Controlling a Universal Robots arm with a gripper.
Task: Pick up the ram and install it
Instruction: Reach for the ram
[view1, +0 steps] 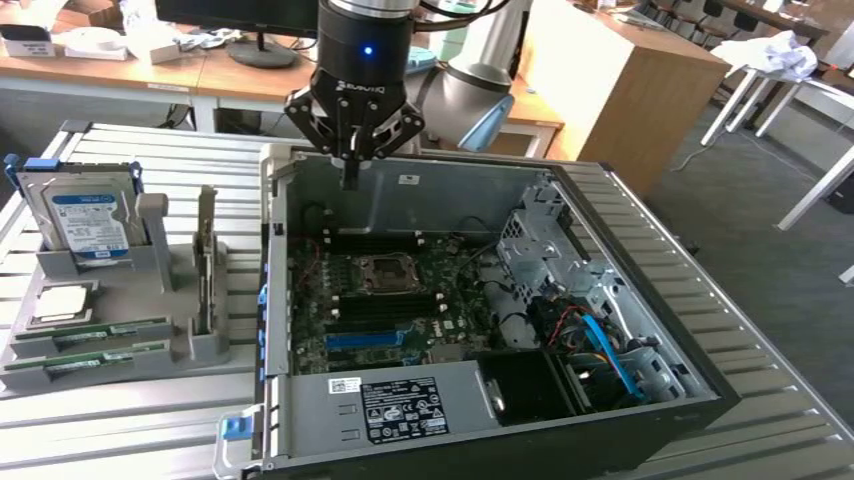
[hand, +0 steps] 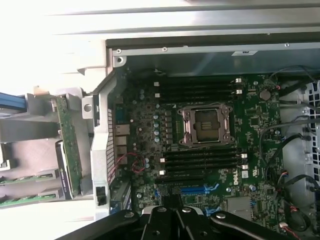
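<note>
Ram is standing on its long edge in the grey holder, a green stick with a second one just in front, at the exterior view's left of the open computer case. Farther back, the gripper is hovering over the case's motherboard, fingers pressed together, well apart from the ram.

This looks like a robotics lab set up in an office-style room. A robot arm with its pincer hangs over an opened computer case on a slatted metal surface, with a grey parts rack just beside it at the exterior view's left. Far behind stand wooden desks with a monitor and what may be small white boxes. At the far right are a wooden cabinet, white-legged tables and grey floor.
</note>
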